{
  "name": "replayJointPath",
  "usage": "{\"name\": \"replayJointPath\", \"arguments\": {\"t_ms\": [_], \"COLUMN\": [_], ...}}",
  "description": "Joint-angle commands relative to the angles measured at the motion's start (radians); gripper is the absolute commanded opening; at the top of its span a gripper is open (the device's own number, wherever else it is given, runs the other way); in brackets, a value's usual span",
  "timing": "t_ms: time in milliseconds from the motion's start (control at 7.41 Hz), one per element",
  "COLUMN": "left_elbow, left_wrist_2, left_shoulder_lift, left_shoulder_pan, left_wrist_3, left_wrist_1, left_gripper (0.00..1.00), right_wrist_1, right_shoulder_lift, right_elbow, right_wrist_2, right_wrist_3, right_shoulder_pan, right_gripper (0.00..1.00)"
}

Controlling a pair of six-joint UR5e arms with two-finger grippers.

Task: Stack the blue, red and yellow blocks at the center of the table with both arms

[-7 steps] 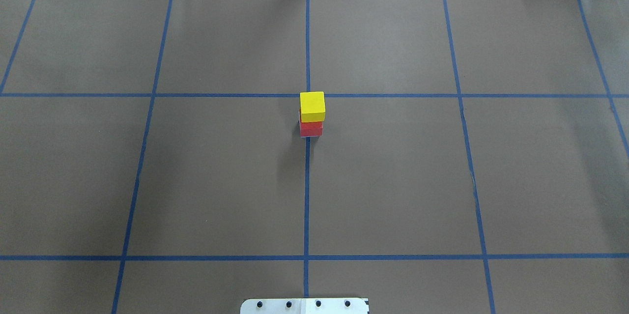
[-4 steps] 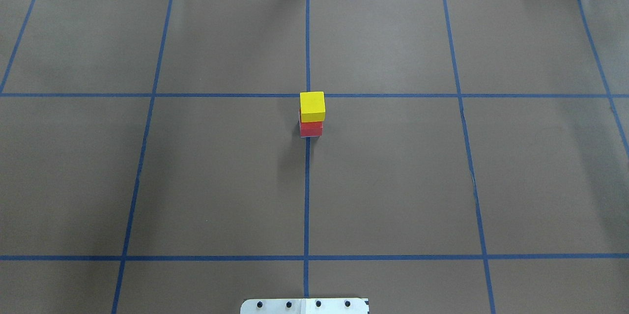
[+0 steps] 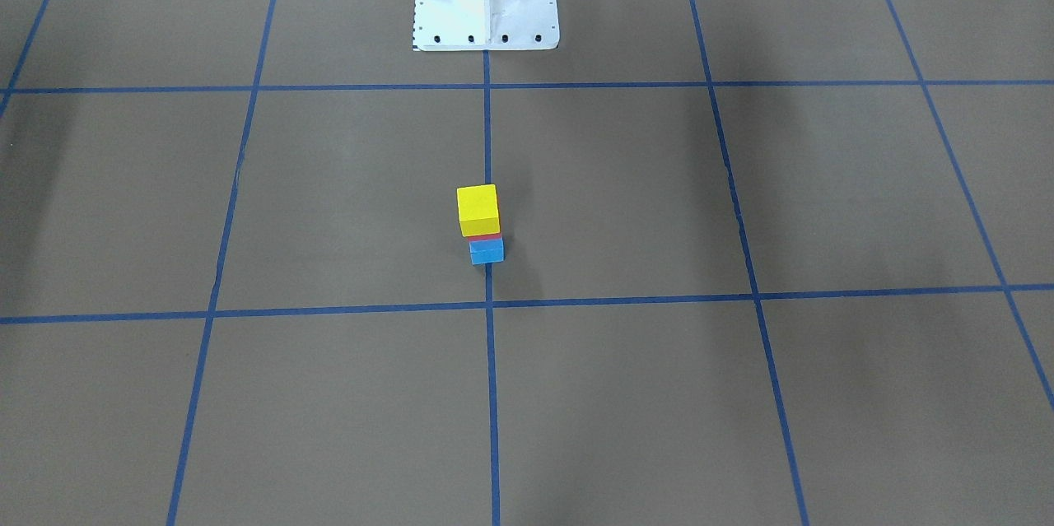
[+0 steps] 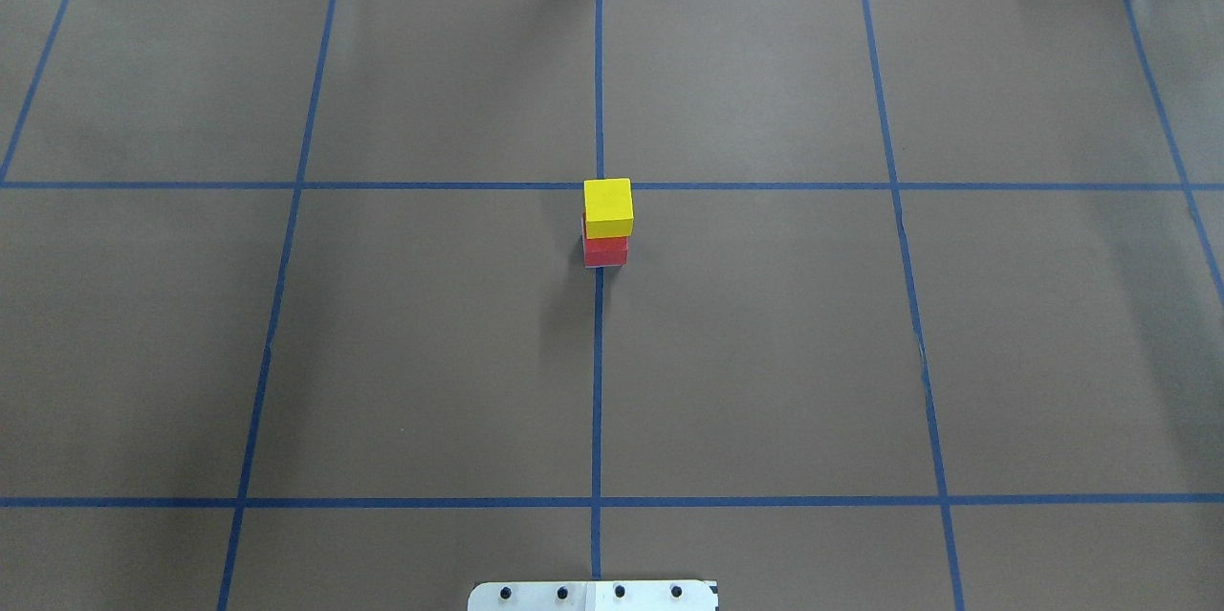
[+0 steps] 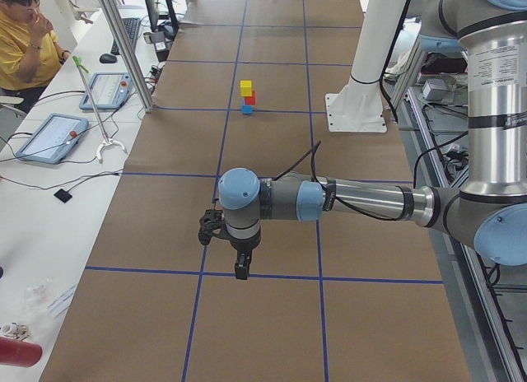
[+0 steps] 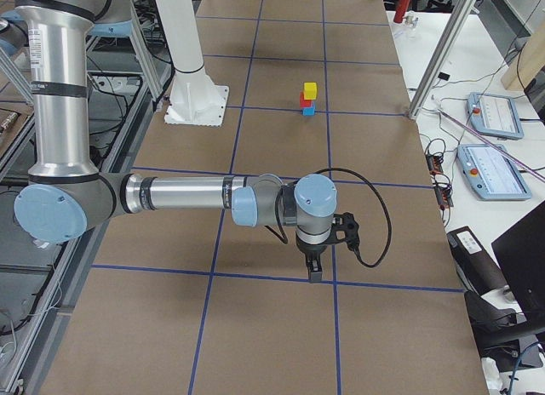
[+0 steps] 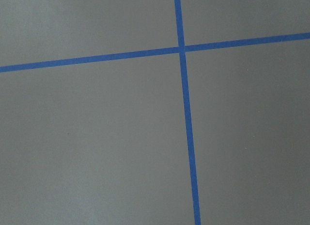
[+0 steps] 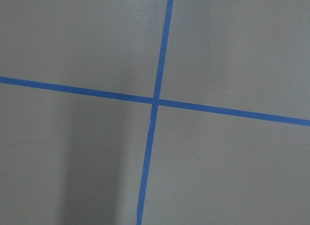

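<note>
On brown blue-gridded table (image 4: 382,353), block stack (image 4: 607,224), tablets (image 5: 51,137) alongside

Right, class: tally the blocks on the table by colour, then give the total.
yellow block: 1
red block: 1
blue block: 1
Total: 3

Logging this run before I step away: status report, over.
Left gripper and right gripper away from the blocks, open or shut unclear. Yellow block on red block on blue block, centered. Nothing seen blocking them.
</note>
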Motion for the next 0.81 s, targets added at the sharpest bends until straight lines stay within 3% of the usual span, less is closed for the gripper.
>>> {"name": "replayJointPath", "arguments": {"t_ms": [0, 674], "left_elbow": [0.000, 0.006], "left_wrist_2": [0.000, 0.006], "left_shoulder_lift": [0.001, 0.012], "left_shoulder_pan": [0.000, 0.000], "left_wrist_3": [-0.001, -0.001], "left_wrist_1": [-0.011, -0.011], "left_gripper": [1.00, 1.00], "right_wrist_1": [0.000, 0.000], "right_shoulder_lift": [-0.001, -0.001], "right_elbow": [0.000, 0.000], "right_wrist_2": [0.000, 0.000], "right_wrist_3": [0.004, 0.014], "right_shoulder_pan": [0.000, -0.002], "right_gripper": [1.00, 1.00]}}
